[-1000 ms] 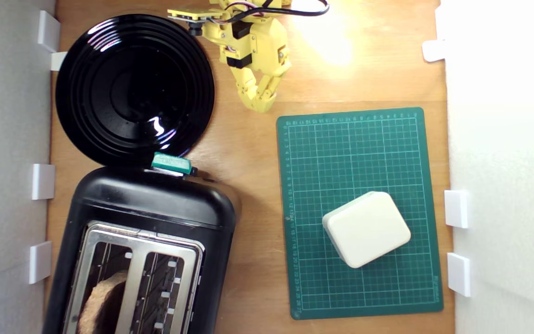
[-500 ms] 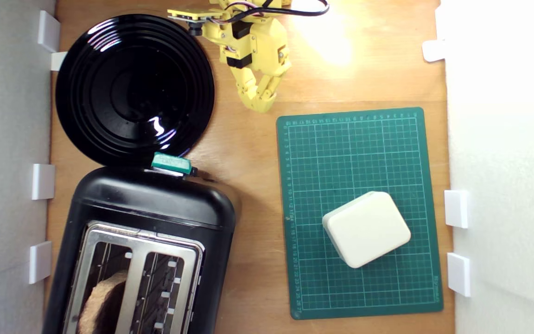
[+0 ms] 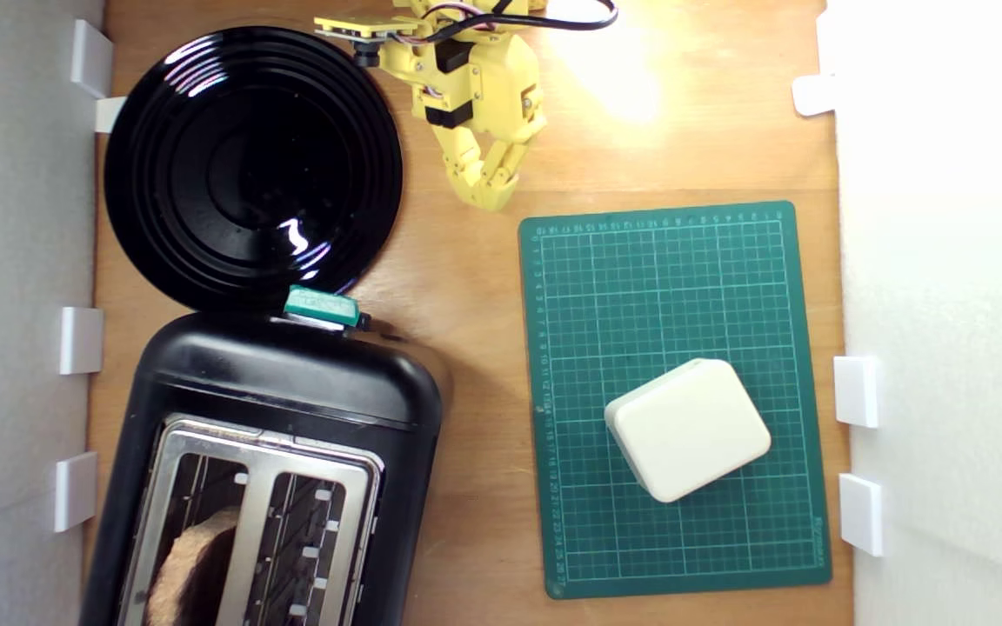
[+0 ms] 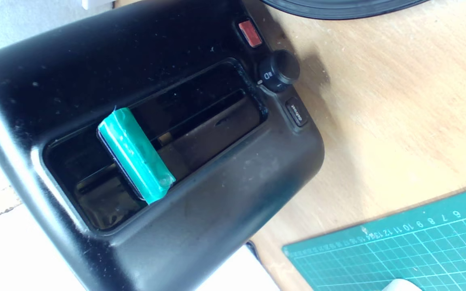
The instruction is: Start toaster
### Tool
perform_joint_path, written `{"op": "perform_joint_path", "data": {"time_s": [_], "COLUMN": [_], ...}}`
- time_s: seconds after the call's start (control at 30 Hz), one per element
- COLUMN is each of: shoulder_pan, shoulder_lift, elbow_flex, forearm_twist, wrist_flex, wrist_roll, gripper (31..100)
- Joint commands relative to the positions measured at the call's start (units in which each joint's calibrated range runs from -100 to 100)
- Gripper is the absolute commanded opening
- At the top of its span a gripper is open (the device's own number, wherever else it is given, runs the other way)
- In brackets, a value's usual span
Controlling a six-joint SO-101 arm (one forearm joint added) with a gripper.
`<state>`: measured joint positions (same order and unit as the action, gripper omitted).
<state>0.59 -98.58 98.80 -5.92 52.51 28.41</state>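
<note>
Now, target: the toaster (image 3: 275, 417) sits on the desk (image 3: 457, 287), touching the black plate (image 3: 253, 165).
Lever: the green lever (image 4: 136, 154) stands raised beside the plate; likely stiff, press its top face.
End effector: (image 3: 488, 187) closed, empty, beyond the plate.

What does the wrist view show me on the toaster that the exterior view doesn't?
Only the wrist view shows the red button, the knob and the lever's recessed track. Only the exterior view shows the hand, apart from the toaster, the slots with bread, the whole black plate and the whole white block. Both show the teal lever and the green mat.
</note>
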Motion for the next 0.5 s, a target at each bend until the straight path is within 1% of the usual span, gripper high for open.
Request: {"op": "perform_joint_path", "data": {"time_s": [0.0, 0.13, 0.27, 0.47], "shoulder_pan": [-0.2, -0.3, -1.5, -1.5], "shoulder_lift": [-0.6, -0.6, -0.7, -0.7], "elbow_flex": [0.1, 0.1, 0.1, 0.1], "forearm_twist": [0.3, 0.3, 0.3, 0.3], "wrist_flex": [0.1, 0.1, 0.1, 0.1], "wrist_roll": [-0.1, -0.1, -0.1, -0.1], "gripper": [31.5, 31.5, 31.5, 31.5]}}
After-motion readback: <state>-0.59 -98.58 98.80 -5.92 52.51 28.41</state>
